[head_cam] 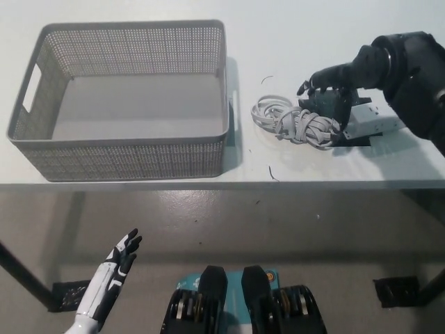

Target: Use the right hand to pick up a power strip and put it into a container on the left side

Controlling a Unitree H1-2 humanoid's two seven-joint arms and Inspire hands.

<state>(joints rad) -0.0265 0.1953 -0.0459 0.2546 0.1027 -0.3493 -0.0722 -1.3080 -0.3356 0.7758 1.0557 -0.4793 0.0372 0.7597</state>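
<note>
White surface [313, 21] bearing everything. Grey basket [125, 149] at its left part, empty inside: nothing delivered yet. Right of the basket, well apart from it, power strip [375, 124] lying flat, not lifted, its coiled cord [292, 122] between strip and basket. Black right robot hand [330, 94] over the strip's near end, fingers spread downward, not clearly closed on it. White left robot hand [119, 261] idle below the basket, open. Grasp, lift, carry, release all left.
</note>
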